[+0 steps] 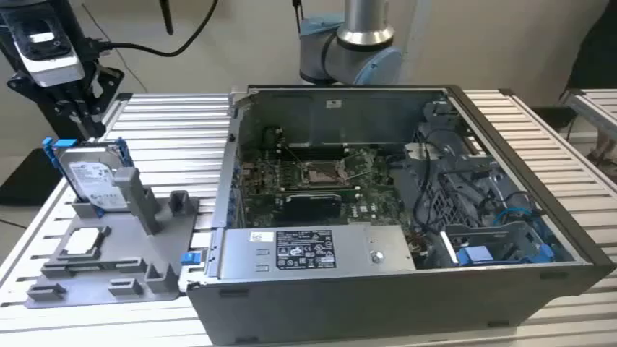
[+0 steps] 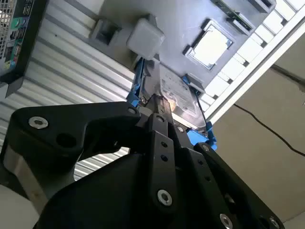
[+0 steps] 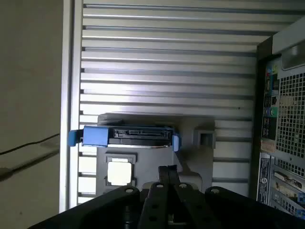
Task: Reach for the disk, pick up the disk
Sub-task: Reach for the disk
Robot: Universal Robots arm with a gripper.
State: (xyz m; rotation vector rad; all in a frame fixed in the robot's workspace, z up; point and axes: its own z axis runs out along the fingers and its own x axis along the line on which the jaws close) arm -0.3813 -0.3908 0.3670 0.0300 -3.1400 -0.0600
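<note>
Although the tool (image 1: pixel 89 124) hangs just above the disk (image 1: pixel 97 177), no contact is seen. Its black fingertips (image 3: pixel 164 171) appear drawn together with nothing between them. In both wrist views they are aimed at the disk's upper edge, near it but apart from it.

The disk is stood on edge in a slot of a grey holder (image 1: pixel 115 278), with its white label and blue frame showing. It is placed close to the table's edge at the exterior view's left.

The reach is judged nearly done. The grasp and the lift are not yet done, since the disk is seated in its slot.

A small silver-white chip (image 1: pixel 85 241) is laid flat in a recess of the same holder, toward the edge nearest the exterior camera. Beside the holder, toward the table's middle, an open computer case (image 1: pixel 386 296) is set, with its board and blue bay parts exposed.

The table (image 1: pixel 173 137) is built of ribbed aluminium slats, and the arm's base (image 1: pixel 347 43) is mounted at its far edge. Beyond it, a pale wall (image 1: pixel 241 43), a black cable (image 1: pixel 164 49) and a second slatted table (image 1: pixel 593 105) at the exterior view's right are seen.
</note>
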